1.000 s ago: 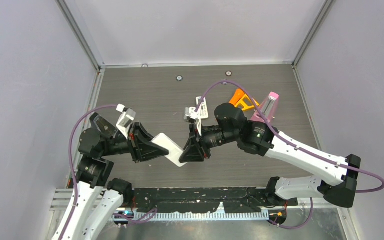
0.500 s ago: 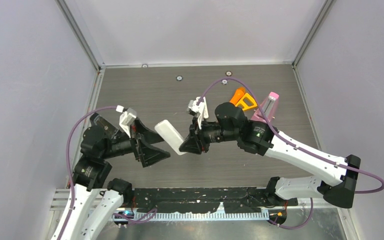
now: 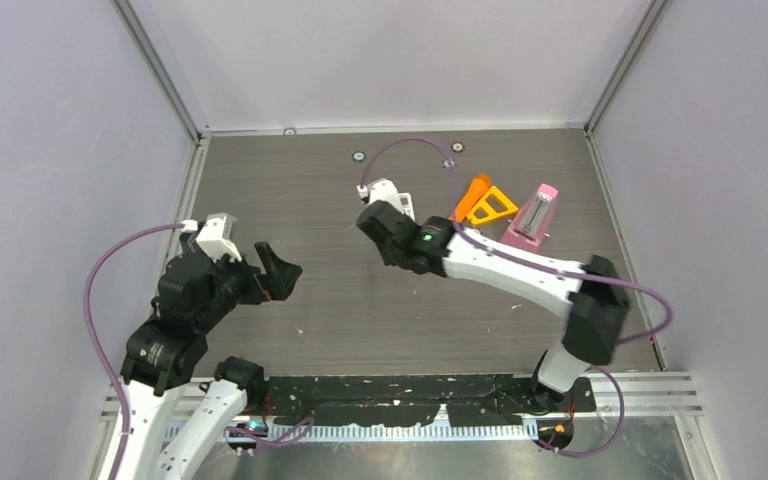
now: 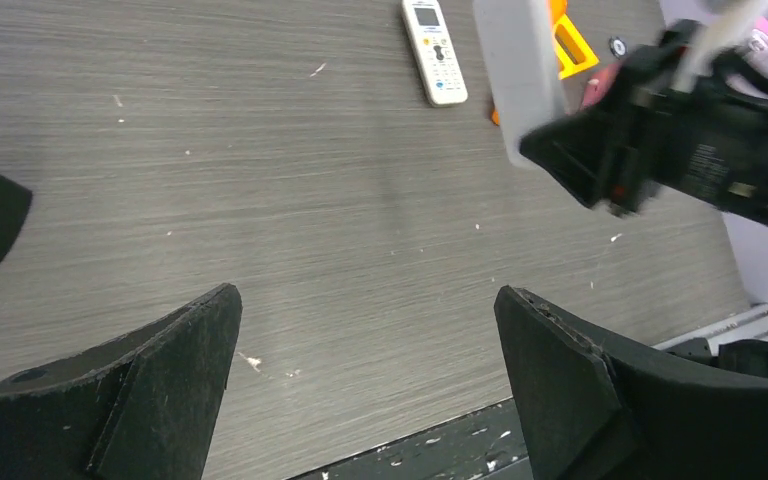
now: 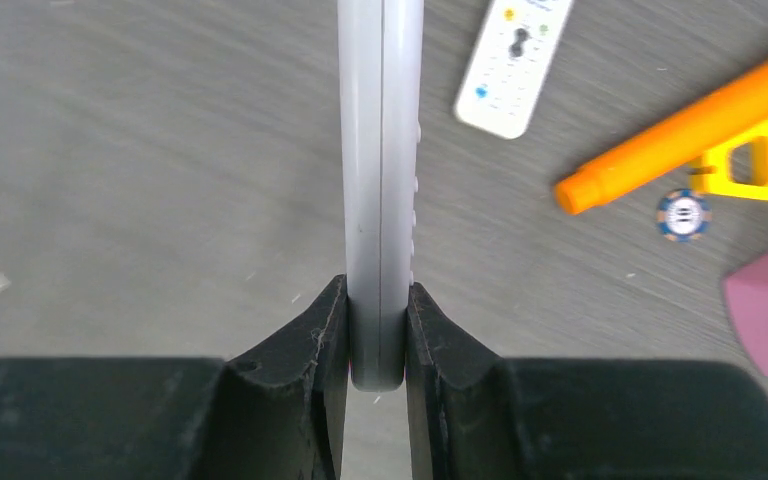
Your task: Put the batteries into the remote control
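Note:
My right gripper (image 5: 377,290) is shut on the near end of a light grey remote control (image 5: 380,150), which shows edge-on and stands up off the table. In the left wrist view the same remote control (image 4: 518,70) sticks up from the right gripper (image 4: 550,150). My left gripper (image 4: 365,295) hangs open and empty over the near left of the table (image 3: 278,272), well apart from the remote. A second white remote with coloured buttons (image 5: 515,60) lies flat on the table beyond it (image 4: 434,50). The batteries are out of view.
An orange tool (image 3: 480,200) and a pink object (image 3: 532,215) lie at the back right, and a small blue-and-white disc (image 5: 682,215) rests beside the orange tool (image 5: 680,150). Grey walls enclose the table on three sides, with a black strip (image 3: 410,395) along the near edge.
The left gripper opened, let go of the grey remote and drew back to the left. The right arm carried the remote away toward the back middle of the table.

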You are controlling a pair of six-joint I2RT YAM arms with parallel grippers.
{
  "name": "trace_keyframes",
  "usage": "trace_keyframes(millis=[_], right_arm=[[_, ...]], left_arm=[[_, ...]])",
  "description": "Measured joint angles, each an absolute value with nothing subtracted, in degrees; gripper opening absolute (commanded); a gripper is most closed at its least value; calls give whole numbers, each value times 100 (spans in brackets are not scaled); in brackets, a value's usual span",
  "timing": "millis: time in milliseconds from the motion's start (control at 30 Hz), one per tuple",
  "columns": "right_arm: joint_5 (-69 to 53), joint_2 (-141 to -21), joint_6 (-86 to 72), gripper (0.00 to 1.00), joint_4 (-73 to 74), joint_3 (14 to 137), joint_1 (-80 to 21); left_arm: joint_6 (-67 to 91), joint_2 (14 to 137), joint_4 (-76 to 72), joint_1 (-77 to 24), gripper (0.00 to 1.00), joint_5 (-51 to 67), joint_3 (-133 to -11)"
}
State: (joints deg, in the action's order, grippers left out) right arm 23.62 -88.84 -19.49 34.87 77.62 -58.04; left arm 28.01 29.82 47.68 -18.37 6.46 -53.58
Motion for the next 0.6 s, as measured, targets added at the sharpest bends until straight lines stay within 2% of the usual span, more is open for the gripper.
trace_keyframes(millis=[267, 467, 600], right_arm=[[4025, -11356, -1962, 5, 4084, 9380, -5798], [4578, -12396, -1782, 5, 4453, 10267, -5795], [4692, -12766, -1682, 5, 4571, 10433, -5798]], left_arm=[[2779, 2788, 5017, -1837, 100, 405, -5358], [2755, 2781, 5063, -1837, 99, 436, -5356], [2733, 2740, 5059, -1837, 99, 480, -5356]])
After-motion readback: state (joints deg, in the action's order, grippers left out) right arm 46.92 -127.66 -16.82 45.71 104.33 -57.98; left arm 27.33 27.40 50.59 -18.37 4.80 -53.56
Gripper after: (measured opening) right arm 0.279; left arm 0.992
